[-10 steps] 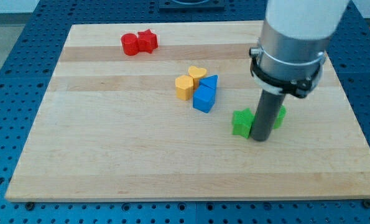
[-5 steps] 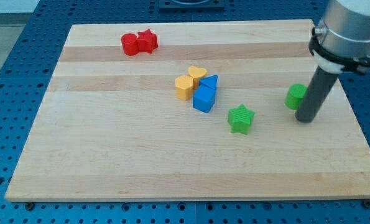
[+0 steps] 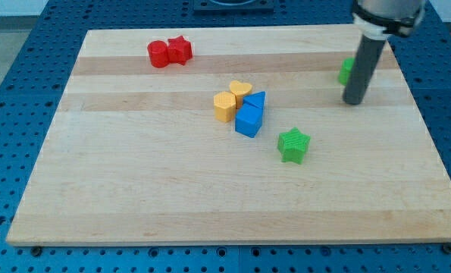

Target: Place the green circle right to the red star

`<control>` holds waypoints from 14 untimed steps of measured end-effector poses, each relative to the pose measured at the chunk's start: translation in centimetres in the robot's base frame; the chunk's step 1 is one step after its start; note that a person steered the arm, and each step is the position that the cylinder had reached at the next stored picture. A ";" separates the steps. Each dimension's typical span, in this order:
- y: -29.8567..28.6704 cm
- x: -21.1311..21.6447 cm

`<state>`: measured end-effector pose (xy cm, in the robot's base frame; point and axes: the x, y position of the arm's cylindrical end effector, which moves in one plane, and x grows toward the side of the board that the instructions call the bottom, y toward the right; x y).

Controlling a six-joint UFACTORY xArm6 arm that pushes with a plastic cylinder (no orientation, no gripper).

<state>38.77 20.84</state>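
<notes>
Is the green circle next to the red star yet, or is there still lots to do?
Not yet. Over the last second my tip has pushed the green circle away from the green star, toward the view's top. It is still touching the circle's lower right side. Left to do: slide it across the board to just right of the red star, far off at the view's top left.

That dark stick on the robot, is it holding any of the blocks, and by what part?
Nothing is held. The rod has no gripper; my tip only pushes. It stands at the green circle, just on that block's right, lower side, mostly hiding it.
</notes>
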 end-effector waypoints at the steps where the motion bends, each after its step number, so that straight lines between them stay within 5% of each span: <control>1: 2.2 -4.6; 3: -1.7 -8.2; 6: -3.1 -3.6; 11: -24.4 -6.0; 14: -27.1 -8.5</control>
<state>30.24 -6.23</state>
